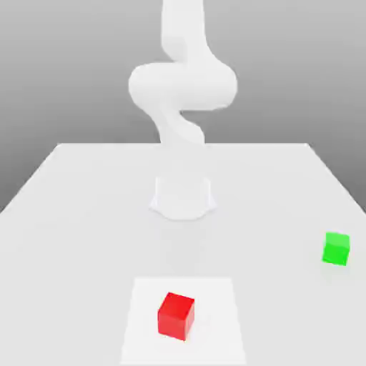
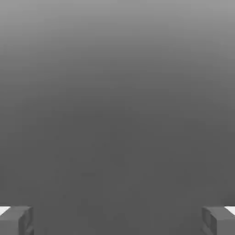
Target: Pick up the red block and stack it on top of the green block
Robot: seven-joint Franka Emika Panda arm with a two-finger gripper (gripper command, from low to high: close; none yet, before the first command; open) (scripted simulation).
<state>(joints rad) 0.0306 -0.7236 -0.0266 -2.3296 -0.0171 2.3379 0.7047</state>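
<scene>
On the white table (image 1: 86, 186) in the exterior view, one small matte red cube (image 1: 176, 315) sits on a paler square patch (image 1: 214, 314) near the front, and one matching green cube (image 1: 336, 248) lies well apart toward that view's right. From the hand view, the gripper (image 2: 117, 220) shows two grey fingertips (image 2: 16, 220) spread wide apart, nothing between them.

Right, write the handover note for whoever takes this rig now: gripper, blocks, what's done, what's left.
Gripper: open, nothing between the fingers, no block in the hand view.
Red block: sitting on the table, on a paler square patch near the front edge in the exterior view, in front of the arm's base.
Green block: on the table too, off toward the exterior view's right, well apart from the red one.
Done: nothing yet; neither block has been picked up.
Left: go down to the red block, grip it, lift it, carry it over and set it on top of the green block.
</scene>
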